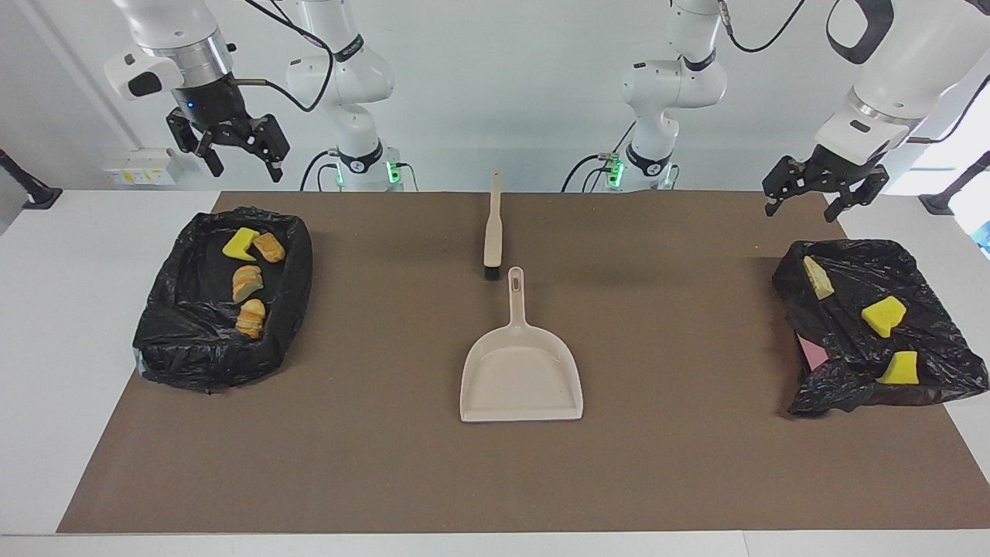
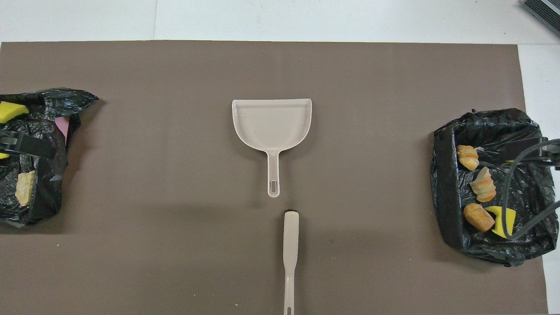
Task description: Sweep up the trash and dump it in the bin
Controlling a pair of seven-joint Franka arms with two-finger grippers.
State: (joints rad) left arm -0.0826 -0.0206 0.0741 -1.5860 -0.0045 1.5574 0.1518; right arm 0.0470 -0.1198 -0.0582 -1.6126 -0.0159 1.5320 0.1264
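Facing view: both hands, left hand [image 1: 810, 193] and right hand [image 1: 232, 151], hang spread and empty above bag-lined bins at the tabletop's ends. The trash [image 1: 249, 282] lies in the bins.

Overhead view: dustpan [image 2: 272, 124] and brush [image 2: 290, 245] lie mid-tabletop.

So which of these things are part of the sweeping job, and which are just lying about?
Part of the job:
- trash, lying in both bins
- bins, lined with black bags
- dustpan
- brush

Lying about:
- brown mat
- white box, at the wall
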